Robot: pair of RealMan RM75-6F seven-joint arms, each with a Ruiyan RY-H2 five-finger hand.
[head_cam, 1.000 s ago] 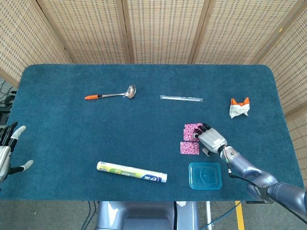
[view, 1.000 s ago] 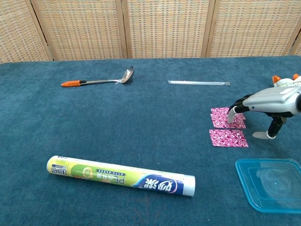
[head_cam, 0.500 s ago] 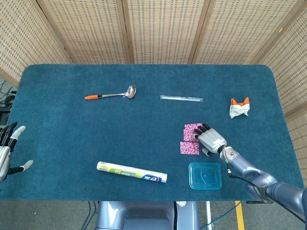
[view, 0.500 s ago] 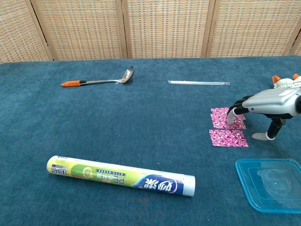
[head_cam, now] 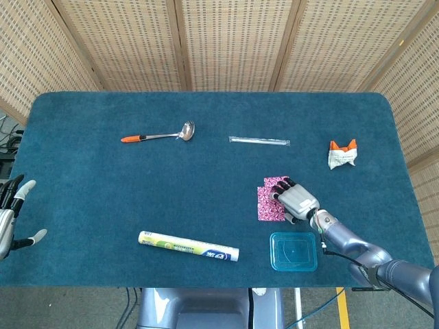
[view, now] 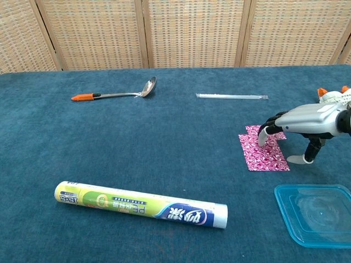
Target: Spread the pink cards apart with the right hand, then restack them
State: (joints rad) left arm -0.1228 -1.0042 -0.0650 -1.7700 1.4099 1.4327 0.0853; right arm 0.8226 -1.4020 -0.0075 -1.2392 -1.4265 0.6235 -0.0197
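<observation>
Three pink patterned cards (head_cam: 269,202) (view: 262,153) lie on the blue table right of centre, now overlapping, the middle one partly over the far one. My right hand (head_cam: 297,201) (view: 299,129) rests over their right side, its fingertips (view: 263,138) pressing down on the cards, with the thumb on the cloth beside them. It grips nothing. My left hand (head_cam: 12,216) hovers at the table's left edge with fingers spread, holding nothing; the chest view does not show it.
A clear blue plastic lid (head_cam: 293,251) (view: 317,215) lies just in front of the cards. A green-and-white roll (head_cam: 188,246) lies at front centre. A ladle (head_cam: 159,135), a wrapped straw (head_cam: 258,140) and an orange-white packet (head_cam: 342,154) lie further back.
My right hand has slid left and slightly toward me, dragging the middle card partly off the far one and up to the near one, so the gap between them has closed. The left hand has not moved.
</observation>
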